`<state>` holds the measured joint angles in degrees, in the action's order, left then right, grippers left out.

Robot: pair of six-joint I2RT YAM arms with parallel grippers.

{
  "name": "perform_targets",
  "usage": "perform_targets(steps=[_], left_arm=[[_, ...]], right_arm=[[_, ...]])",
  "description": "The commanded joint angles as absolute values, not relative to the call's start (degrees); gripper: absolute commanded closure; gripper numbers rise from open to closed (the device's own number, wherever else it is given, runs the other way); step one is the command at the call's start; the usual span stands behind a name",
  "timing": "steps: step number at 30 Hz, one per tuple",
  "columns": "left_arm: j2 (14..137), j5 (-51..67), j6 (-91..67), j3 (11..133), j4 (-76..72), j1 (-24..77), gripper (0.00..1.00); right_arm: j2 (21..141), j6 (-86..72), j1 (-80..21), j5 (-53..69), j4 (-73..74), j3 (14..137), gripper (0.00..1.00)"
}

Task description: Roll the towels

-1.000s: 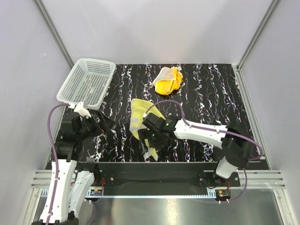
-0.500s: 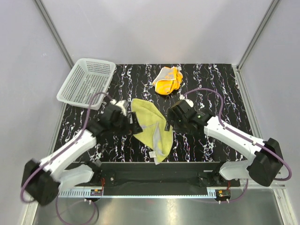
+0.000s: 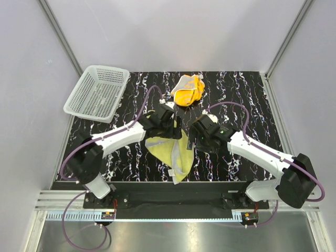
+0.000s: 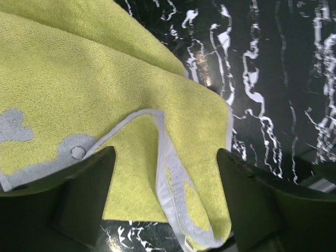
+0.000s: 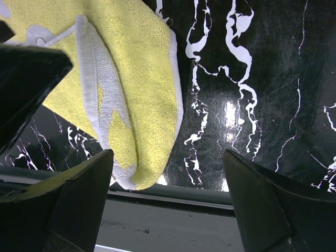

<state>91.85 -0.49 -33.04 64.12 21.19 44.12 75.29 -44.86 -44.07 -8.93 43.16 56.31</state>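
Note:
A pale yellow towel with grey-white edging lies loosely folded on the black marbled table, one end reaching the near edge. Over its far part hovers my left gripper, open; in the left wrist view the towel and its folded hem spread under and between the fingers. My right gripper stands open at the towel's right edge, and the right wrist view has the towel's hanging end inside its left finger. The bright orange towel sits crumpled at the back, untouched.
A white mesh basket stands at the back left corner. The table's near edge and a metal rail lie just below the towel's end. White walls close in the sides and back.
My left arm swung from the table's left side across to the yellow towel's far part. The right gripper lifted off the towel's front and moved right and back. The towel now lies flatter.

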Motion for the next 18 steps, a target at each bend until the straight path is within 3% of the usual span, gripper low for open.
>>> perform_targets(steps=[1, 10, 13, 16, 17, 18], left_arm=[[95.9, -4.0, -31.6, 67.9, 20.6, 44.6, 0.23], [101.7, -5.4, -31.0, 70.9, 22.0, 47.6, 0.40], [103.1, -5.9, -30.8, 71.7, 21.9, 47.9, 0.55], [103.6, -7.2, -30.1, 72.6, 22.5, 47.9, 0.78], [103.5, -8.0, -29.8, 72.8, 22.7, 48.0, 0.98], [103.3, -8.5, -29.8, 72.9, 23.0, 47.9, 1.00]], right_arm=[[74.5, -44.2, -43.3, -11.5, 43.9, 56.5, 0.08], [72.9, -43.0, -42.0, -12.1, 44.7, 55.8, 0.08], [72.9, -43.0, -41.8, -12.0, 44.7, 55.9, 0.08], [73.0, -42.8, -41.7, -12.1, 44.9, 56.0, 0.08], [73.0, -42.6, -41.7, -12.0, 44.8, 56.1, 0.08], [72.9, -42.6, -41.5, -12.1, 44.8, 56.2, 0.08]])
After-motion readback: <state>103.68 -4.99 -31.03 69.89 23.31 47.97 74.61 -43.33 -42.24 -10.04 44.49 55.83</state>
